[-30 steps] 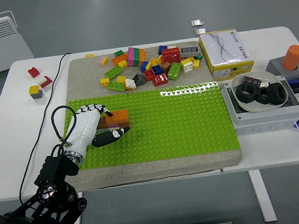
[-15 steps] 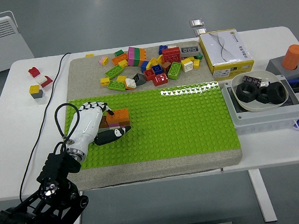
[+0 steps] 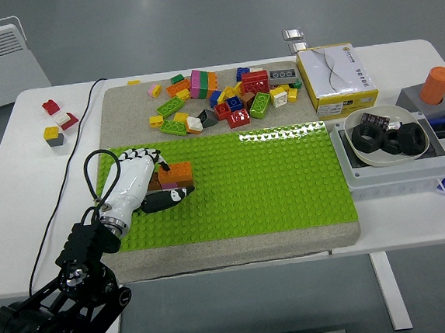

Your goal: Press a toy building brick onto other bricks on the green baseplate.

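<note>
The green baseplate (image 3: 262, 178) lies across the table's middle on a grey mat. At its left part sits a small stack of bricks, with an orange brick (image 3: 178, 172) on top of brown and pink ones. My left hand (image 3: 140, 183), white with black fingers, is curled around the stack's left side, its thumb (image 3: 162, 201) lying along the front of the lower bricks and its fingers over the top. The right hand is out of view.
A pile of several loose coloured bricks (image 3: 224, 98) lies on the mat behind the baseplate. A yellow and white box (image 3: 336, 79), a bowl of black rings (image 3: 386, 136) in a grey tray and an orange cylinder (image 3: 436, 85) stand at the right. Loose bricks (image 3: 55, 120) lie far left.
My left hand and arm have shifted slightly up and toward the stack, closing in on the orange brick. The bricks have stayed in place.
</note>
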